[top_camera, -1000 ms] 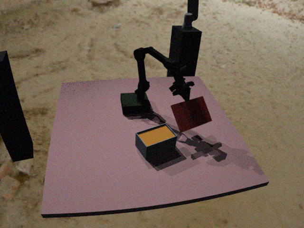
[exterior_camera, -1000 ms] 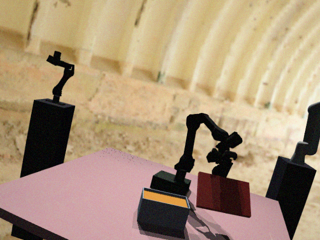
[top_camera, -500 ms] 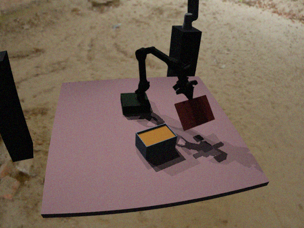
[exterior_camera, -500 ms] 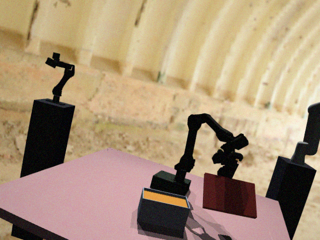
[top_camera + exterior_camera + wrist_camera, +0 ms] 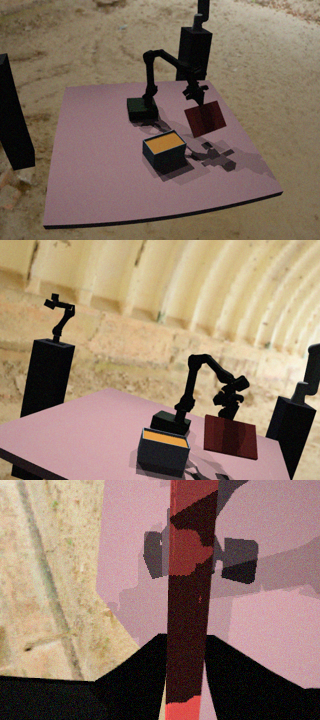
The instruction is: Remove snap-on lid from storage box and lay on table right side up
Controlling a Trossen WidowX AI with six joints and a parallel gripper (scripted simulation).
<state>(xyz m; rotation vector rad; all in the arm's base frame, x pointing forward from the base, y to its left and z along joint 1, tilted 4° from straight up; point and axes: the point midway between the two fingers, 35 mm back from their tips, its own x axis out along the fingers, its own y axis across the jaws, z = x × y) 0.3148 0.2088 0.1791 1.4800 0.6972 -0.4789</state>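
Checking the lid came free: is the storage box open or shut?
Open: the orange inside of the storage box shows within its bare rim.
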